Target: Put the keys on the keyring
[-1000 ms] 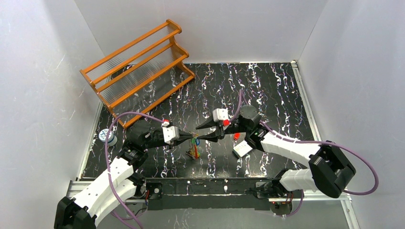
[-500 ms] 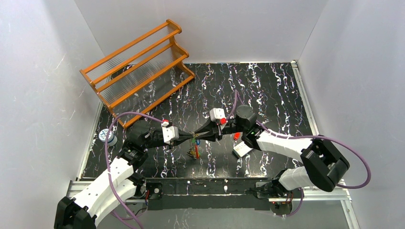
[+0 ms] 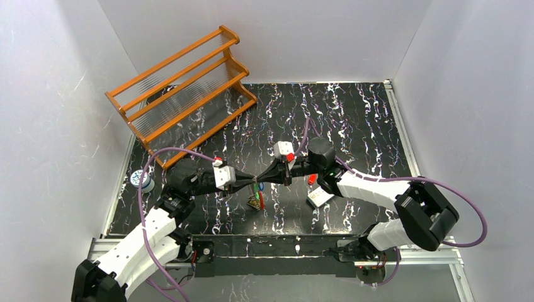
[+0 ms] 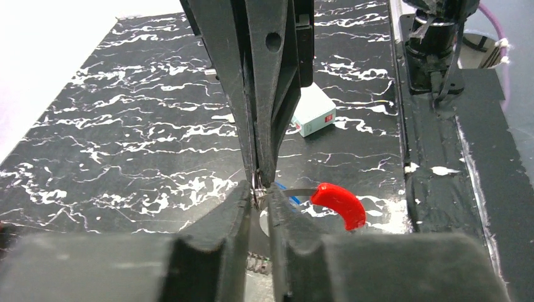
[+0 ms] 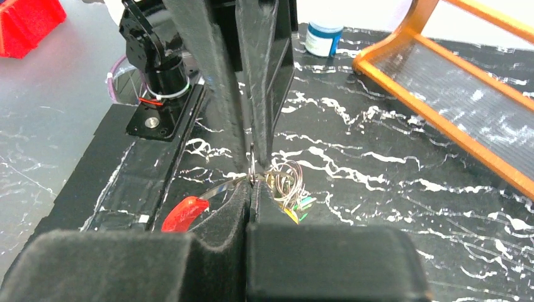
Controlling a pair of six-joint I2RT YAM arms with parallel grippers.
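The work surface is a black table (image 3: 352, 113) with white marbling, enclosed by plain white walls (image 3: 63, 94). An orange slatted rack (image 3: 182, 85) stands at the far left corner. A small blue-capped jar (image 3: 143, 181) sits at the left edge. A small white box (image 3: 320, 198) with a red mark on its side lies on the table just beside the right arm.

The left gripper (image 3: 251, 178) and the right gripper (image 3: 262, 181) meet tip to tip above the middle of the table, near its front edge.

Right gripper: the fingers (image 5: 220, 220) are pressed fully together, with no gap between them. They are closed on the keyring (image 5: 252, 165), whose thin silver loop stands up from their tips.

Left gripper: the fingers (image 4: 217, 233) show a slim gap. The keyring runs edge-on through this gap. Whether the pads press the loop cannot be told.

A red key (image 4: 339, 202) projects sideways from the meeting point, its silver blade running in toward the loop.

The remaining keys (image 5: 291, 192) hang in a cluster of thin wire coils just beside the fingertips; green and yellow heads are visible. In the top view this cluster hangs just below the joined tips, above the table.
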